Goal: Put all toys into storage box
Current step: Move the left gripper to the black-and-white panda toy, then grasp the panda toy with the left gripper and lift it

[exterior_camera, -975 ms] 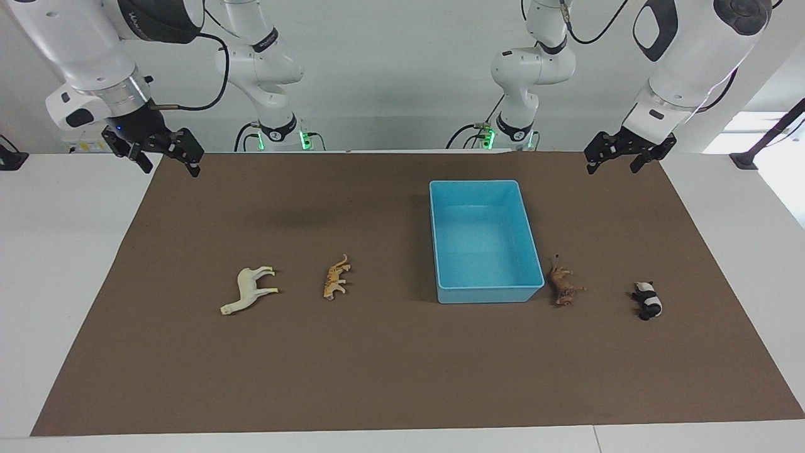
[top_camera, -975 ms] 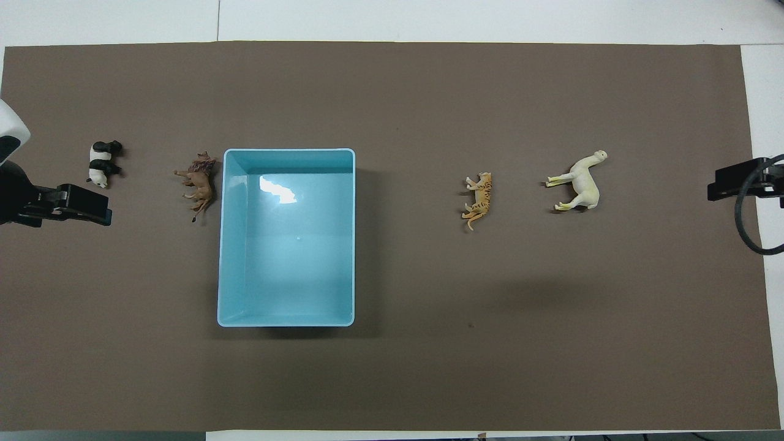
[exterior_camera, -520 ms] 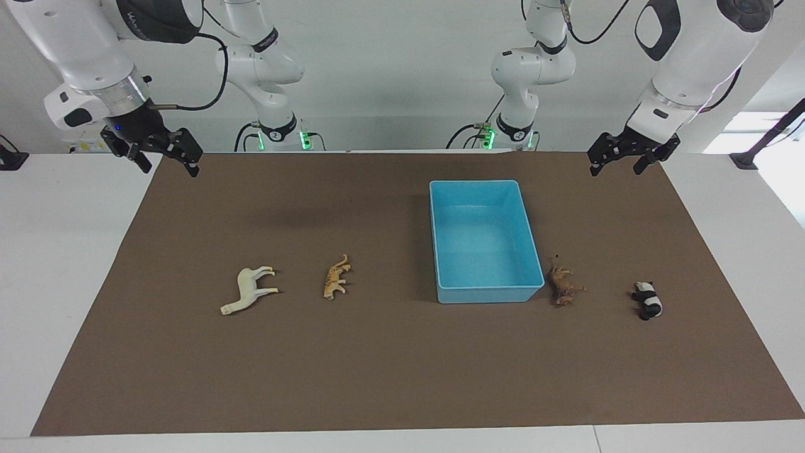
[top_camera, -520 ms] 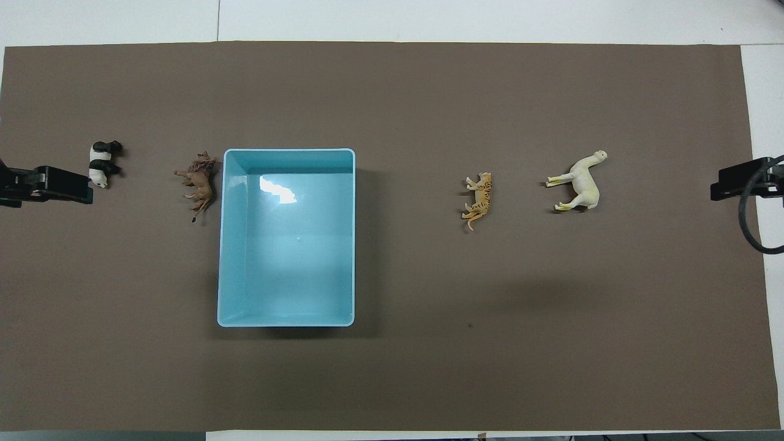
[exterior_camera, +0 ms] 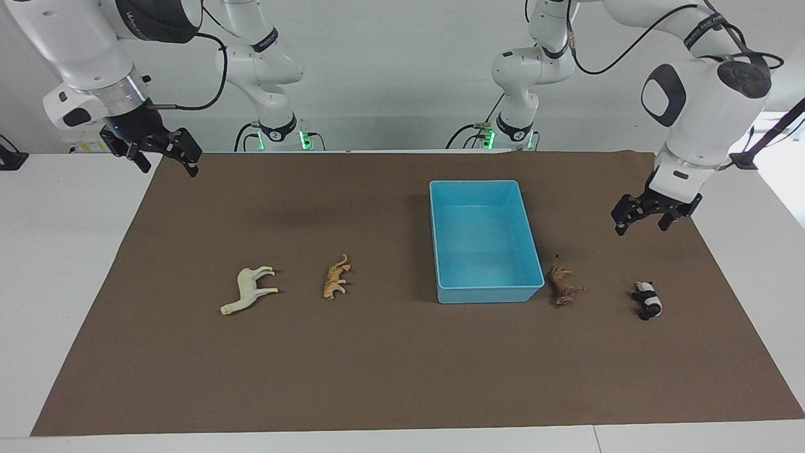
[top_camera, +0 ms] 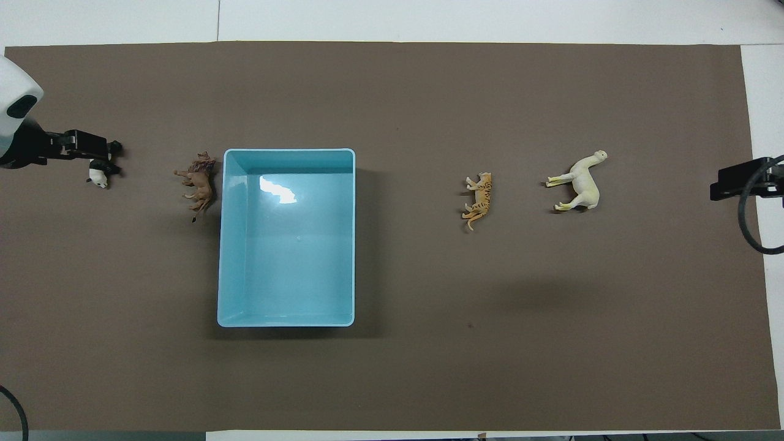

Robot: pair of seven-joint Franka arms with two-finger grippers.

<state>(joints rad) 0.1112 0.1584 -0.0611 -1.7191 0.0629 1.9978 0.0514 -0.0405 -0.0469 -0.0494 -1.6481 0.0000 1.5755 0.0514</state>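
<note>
The light blue storage box (exterior_camera: 487,294) (top_camera: 286,321) stands empty on the mat. The brown lion (exterior_camera: 564,285) (top_camera: 197,182) lies beside it, and the panda (exterior_camera: 646,300) (top_camera: 98,176) lies toward the left arm's end. The orange cat (exterior_camera: 335,277) (top_camera: 479,199) and the cream horse (exterior_camera: 249,288) (top_camera: 582,184) lie toward the right arm's end. My left gripper (exterior_camera: 643,225) (top_camera: 92,147) is open and empty in the air; from overhead it covers part of the panda without touching it. My right gripper (exterior_camera: 170,165) (top_camera: 732,180) is open and waits over the mat's edge.
A brown mat (exterior_camera: 402,365) covers most of the white table (exterior_camera: 56,264). All four toys lie on their sides in a row on the mat. The arm bases stand at the robots' edge of the table.
My left gripper has come down and forward from the mat's corner to above the panda. The right arm, the toys and the box have not moved.
</note>
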